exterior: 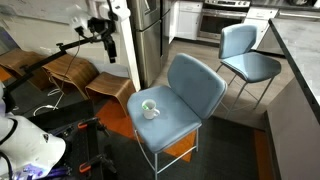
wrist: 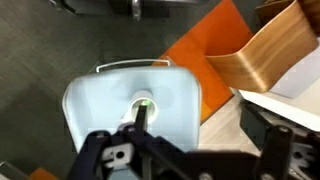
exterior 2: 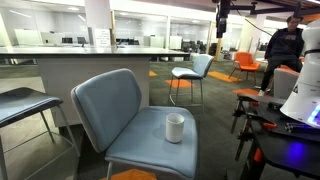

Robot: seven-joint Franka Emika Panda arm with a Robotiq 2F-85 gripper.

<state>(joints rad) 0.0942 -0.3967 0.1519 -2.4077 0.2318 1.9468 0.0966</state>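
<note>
- The hand (exterior: 110,50) hangs high above the blue chair (exterior: 200,85). Its jaws are wide apart and there is nothing between them.
- The white mug (exterior: 148,109) stands upright near the middle of the chair's seat, well apart from the hand. In the wrist view it is almost straight below.
- The mug looks stiff, smooth and rather light, probably ceramic, so it may slip, or break if it falls.
- I judge that two opposite walls near the rim are the best place to grip. The handle can be seen on one side.

The office is lit evenly by ceiling lights (exterior 2: 60,8); soft shadows are cast beneath the blue chair (exterior: 180,95). The wrist view is blurred and overexposed.
</note>
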